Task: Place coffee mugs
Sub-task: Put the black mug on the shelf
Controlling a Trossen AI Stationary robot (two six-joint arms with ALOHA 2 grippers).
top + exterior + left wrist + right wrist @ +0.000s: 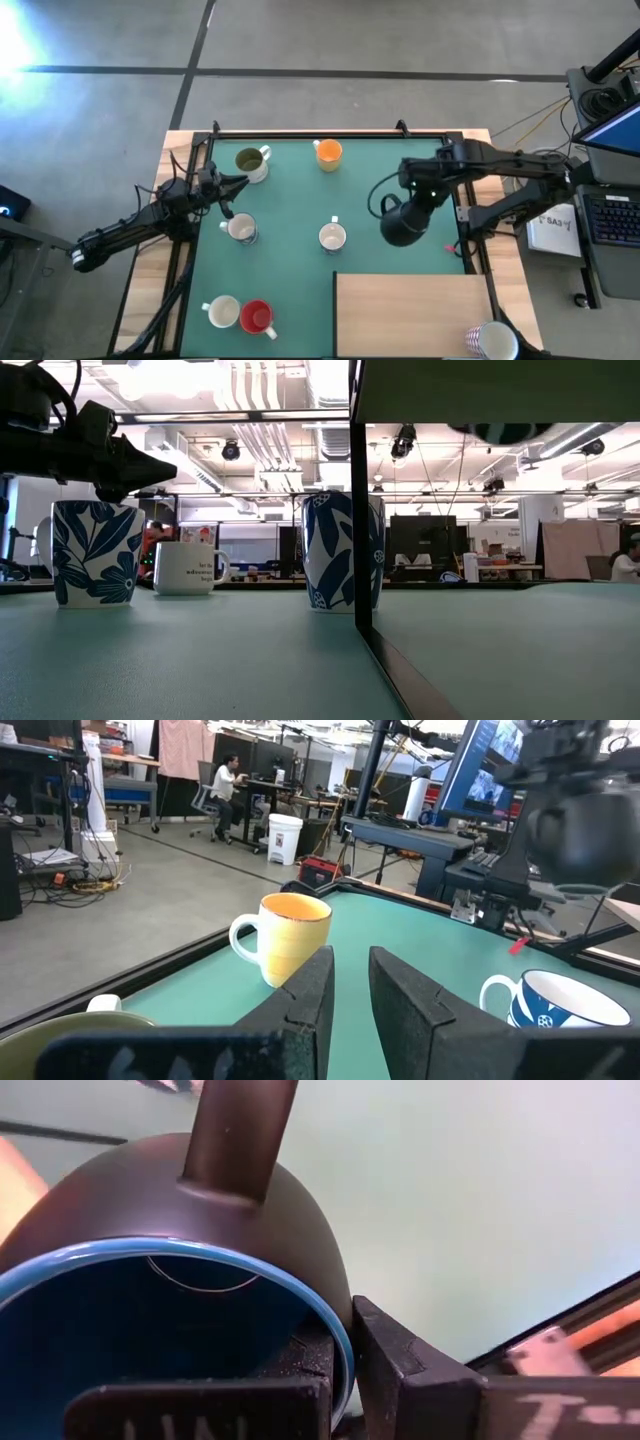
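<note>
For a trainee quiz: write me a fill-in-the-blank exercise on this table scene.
1. The right tool is shut on the rim of the ____ mug.
2. The mug beside the white mug at the near edge is ____.
3. The left tool hangs next to the mug with the ____ inside.
4. The orange mug stands near the table's ____ edge.

Missing words: dark blue; red; olive-green; far

Bright overhead light — floor (25, 40) glare (top-left)

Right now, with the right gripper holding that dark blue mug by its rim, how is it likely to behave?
The dark blue mug looks rigid and glossy, so it may slip. The right gripper pinches only its rim, so it could swing. Probably breakable if dropped.
</note>
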